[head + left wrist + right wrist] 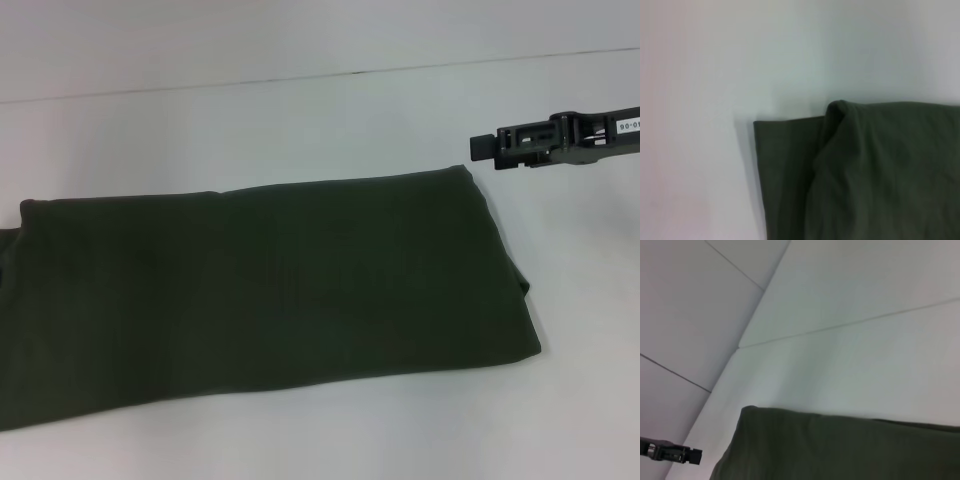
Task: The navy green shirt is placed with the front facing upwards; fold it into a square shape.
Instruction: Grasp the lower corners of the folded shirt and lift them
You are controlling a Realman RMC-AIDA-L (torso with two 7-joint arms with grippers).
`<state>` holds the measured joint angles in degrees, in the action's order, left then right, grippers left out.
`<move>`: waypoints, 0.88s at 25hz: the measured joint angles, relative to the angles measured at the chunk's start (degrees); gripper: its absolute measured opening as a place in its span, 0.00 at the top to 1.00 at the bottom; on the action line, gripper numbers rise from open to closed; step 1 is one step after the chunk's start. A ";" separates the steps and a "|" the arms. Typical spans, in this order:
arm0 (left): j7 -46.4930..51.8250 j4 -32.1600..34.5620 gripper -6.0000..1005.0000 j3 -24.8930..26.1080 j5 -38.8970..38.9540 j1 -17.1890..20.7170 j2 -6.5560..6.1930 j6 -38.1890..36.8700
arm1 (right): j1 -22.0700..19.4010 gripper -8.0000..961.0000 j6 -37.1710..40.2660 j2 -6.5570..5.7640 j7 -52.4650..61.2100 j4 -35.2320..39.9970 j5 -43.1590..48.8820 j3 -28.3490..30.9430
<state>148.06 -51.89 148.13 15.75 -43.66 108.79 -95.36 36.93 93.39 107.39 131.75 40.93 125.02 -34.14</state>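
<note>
The navy green shirt [270, 300] lies flat on the white table [300, 130] as a long folded band. It runs from the left edge of the head view to right of centre, and no lettering shows. In the left wrist view one end of the shirt [865, 175] has an upper layer lying over a lower one. My right gripper [482, 147] hovers just beyond the shirt's far right corner, touching nothing. A small dark gripper tip, seemingly my left gripper [695, 456], shows far off in the right wrist view, beside the shirt [840, 450].
Bare white table surrounds the shirt on its far, right and near sides. A seam in the table [450, 68] runs along the back. White wall panels [690, 315] stand beyond the table's end in the right wrist view.
</note>
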 joint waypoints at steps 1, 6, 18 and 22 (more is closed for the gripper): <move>-0.03 0.01 0.25 0.00 0.00 0.08 0.00 0.11 | -0.02 0.18 0.00 -0.08 0.44 0.00 0.08 -0.17; -0.19 0.05 0.25 -0.05 -0.03 0.19 -0.12 0.75 | 0.33 0.18 1.34 -1.86 6.01 0.90 7.56 -1.97; -0.07 0.26 0.25 -0.04 -0.02 -0.20 -0.16 1.89 | 0.96 0.18 6.04 -1.25 8.85 -0.67 21.60 -3.42; -0.12 0.30 0.25 -0.03 -0.02 -0.11 -0.04 2.12 | 1.42 0.18 5.27 0.25 8.63 -2.71 22.10 -3.35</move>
<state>147.94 -51.60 148.10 15.73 -43.77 108.74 -93.24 38.35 98.66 107.64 140.38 38.21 147.12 -37.49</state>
